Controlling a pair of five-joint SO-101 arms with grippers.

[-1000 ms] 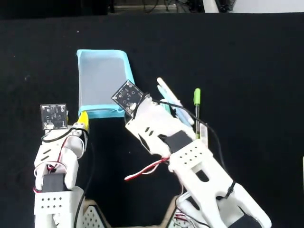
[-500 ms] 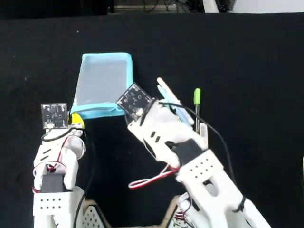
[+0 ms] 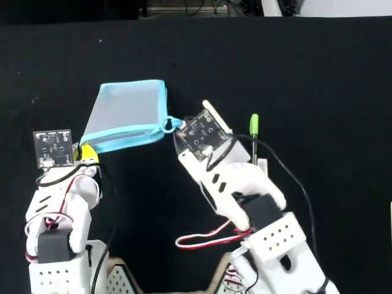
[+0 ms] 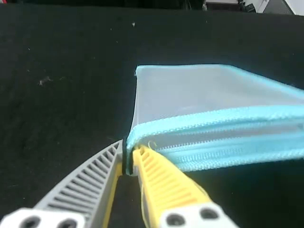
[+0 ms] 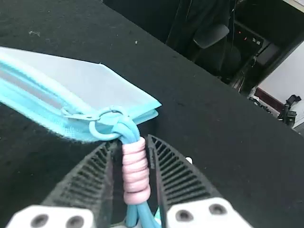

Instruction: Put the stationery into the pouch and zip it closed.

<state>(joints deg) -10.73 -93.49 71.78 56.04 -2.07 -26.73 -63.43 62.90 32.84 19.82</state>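
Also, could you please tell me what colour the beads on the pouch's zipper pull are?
The beads are pink, clearest in the right wrist view.

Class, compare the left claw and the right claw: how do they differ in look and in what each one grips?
The left claw has one grey finger and one yellow, while the right claw has two black fingers. The left claw pinches the pouch by a fabric corner, while the right claw pinches the pink-beaded zipper pull. Both are shut, at opposite ends of the pouch's zipper edge.
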